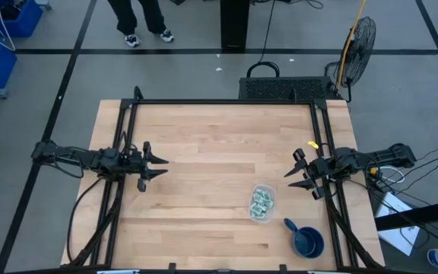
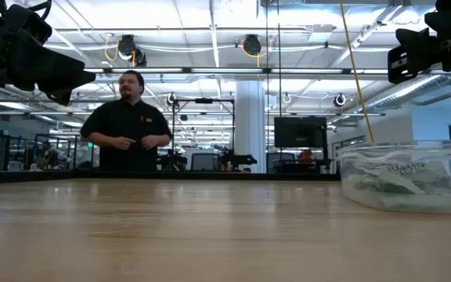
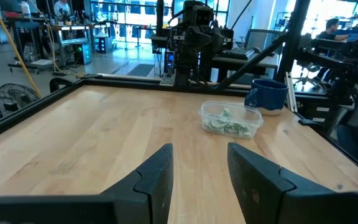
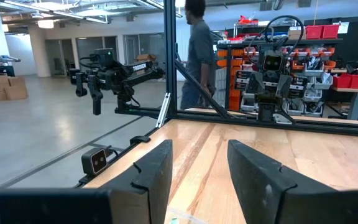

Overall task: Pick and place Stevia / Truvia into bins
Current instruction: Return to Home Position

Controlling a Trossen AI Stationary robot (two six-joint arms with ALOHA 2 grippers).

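The clear plastic container (image 1: 261, 203) stands on the table toward the near right; it also shows in the low view (image 2: 402, 182) and the left wrist view (image 3: 230, 119). Pale green and white sweetener packets (image 1: 261, 202) lie piled inside it (image 3: 227, 126). My left gripper (image 1: 162, 168) hovers open above the table's left side, fingers pointing right (image 3: 199, 167). My right gripper (image 1: 287, 169) hovers open at the right side, fingers pointing left (image 4: 199, 168), up and to the right of the container. Neither gripper touches anything.
A dark blue cup with a handle (image 1: 306, 240) stands near the table's near right corner, close to the container (image 3: 268, 94). A person (image 2: 128, 125) stands beyond the far edge. A floor fan (image 1: 360, 38) stands behind the table.
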